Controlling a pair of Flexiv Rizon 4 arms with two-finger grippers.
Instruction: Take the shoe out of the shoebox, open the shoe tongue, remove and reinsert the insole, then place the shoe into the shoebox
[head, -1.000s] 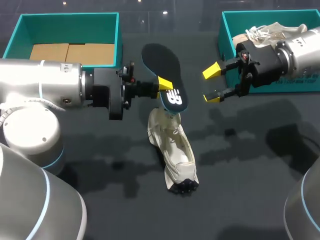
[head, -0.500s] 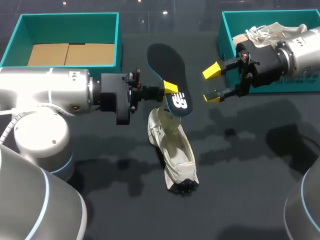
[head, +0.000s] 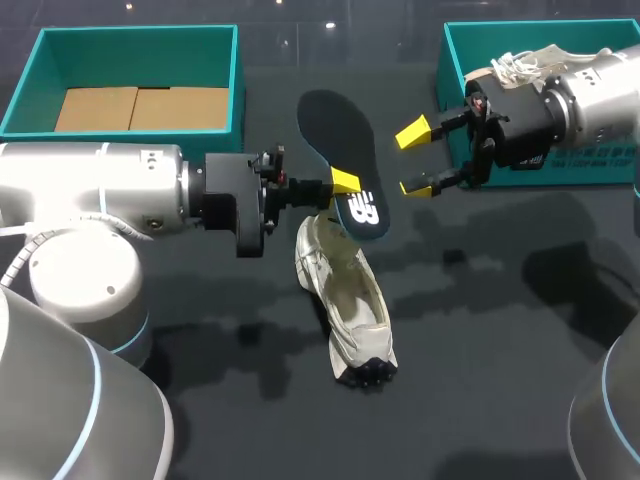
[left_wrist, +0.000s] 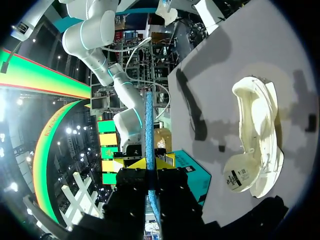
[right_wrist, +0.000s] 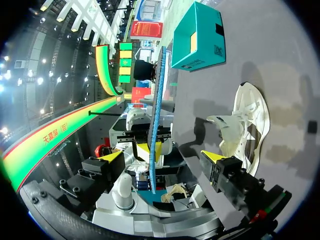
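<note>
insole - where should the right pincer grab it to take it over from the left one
Grip the free toe half of the insole, beyond where the left pincer is shut on it near the logo end. Bring the right pincer in from its own side, one finger on each flat face. Its wrist view shows the thin sheet edge-on, in line with its open gap.

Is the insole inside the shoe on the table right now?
No: the left gripper holds the dark blue flat insole in its jaws, outside the cream fabric shoe lying on the dark table.
</note>
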